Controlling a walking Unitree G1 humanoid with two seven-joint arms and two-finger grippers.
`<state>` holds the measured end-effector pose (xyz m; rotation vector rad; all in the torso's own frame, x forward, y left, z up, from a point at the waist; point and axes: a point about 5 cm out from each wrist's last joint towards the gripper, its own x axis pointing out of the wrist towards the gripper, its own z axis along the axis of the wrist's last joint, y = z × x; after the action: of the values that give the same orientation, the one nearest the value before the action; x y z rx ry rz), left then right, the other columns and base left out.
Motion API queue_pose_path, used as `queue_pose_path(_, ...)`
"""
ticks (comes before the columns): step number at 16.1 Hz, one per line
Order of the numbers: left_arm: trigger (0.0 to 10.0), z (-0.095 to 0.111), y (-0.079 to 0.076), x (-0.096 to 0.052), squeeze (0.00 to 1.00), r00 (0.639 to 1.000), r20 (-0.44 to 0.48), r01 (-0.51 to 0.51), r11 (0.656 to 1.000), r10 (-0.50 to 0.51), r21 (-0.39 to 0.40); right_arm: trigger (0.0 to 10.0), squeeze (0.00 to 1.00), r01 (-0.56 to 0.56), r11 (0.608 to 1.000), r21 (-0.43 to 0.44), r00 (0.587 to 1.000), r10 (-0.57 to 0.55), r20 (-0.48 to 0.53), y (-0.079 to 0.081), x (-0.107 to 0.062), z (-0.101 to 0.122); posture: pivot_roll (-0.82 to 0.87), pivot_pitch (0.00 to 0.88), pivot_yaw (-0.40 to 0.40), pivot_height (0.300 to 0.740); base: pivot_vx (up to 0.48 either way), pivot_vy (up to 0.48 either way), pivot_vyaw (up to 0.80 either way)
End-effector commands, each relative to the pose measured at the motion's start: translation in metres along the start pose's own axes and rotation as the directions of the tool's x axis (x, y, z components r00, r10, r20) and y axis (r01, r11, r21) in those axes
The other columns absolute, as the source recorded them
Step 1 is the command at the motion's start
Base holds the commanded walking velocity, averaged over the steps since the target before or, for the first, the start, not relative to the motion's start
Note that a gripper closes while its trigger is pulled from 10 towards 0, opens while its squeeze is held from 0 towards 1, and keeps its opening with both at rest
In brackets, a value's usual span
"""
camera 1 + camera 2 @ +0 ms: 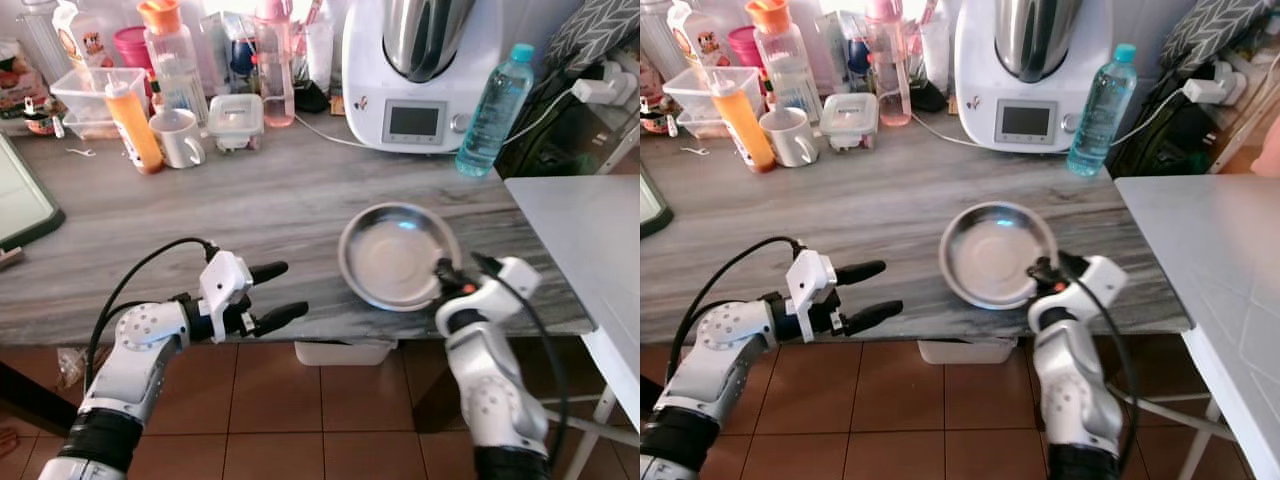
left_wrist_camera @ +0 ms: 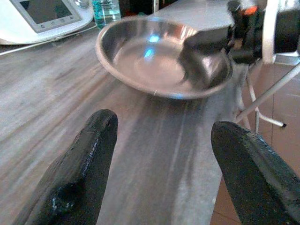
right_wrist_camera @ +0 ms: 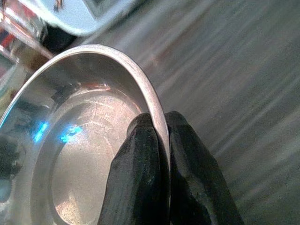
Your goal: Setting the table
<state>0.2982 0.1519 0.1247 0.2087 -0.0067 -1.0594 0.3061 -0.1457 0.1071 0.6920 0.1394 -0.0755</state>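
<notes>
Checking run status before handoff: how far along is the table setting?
Early stage. Done: the right tool has closed on the rim of the steel plate, one finger inside and one outside. In hand: the plate is held just above the grey counter, near its front edge. Left: carrying it to the white table, which has nothing on its visible part. The left tool hovers open at the counter edge, holding nothing.
</notes>
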Motion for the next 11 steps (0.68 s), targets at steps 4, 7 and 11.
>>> queue_pose_path(4,10.0,0.000,-0.007,0.002,0.00,0.999,-0.001,0.032,0.999,-0.032,0.002,10.0,0.00,-0.027,0.997,0.069,0.994,0.034,-0.100,0.018,0.003,-0.025,0.15,0.097,-0.004,0.740,0.000,0.000,0.00)
queue_pose_path(7,10.0,0.001,-0.009,0.002,0.00,1.000,0.002,0.029,1.000,-0.029,-0.004,10.0,0.00,0.007,0.998,0.065,0.988,0.003,-0.157,0.021,0.007,-0.033,0.15,0.101,-0.007,0.740,0.000,0.000,0.00)
queue_pose_path(11,10.0,0.000,-0.009,0.002,0.00,0.999,0.001,0.034,0.999,-0.034,-0.005,10.0,0.00,0.090,0.994,0.054,0.975,-0.077,-0.208,0.018,0.012,-0.034,0.14,0.104,-0.002,0.740,0.000,0.000,0.00)
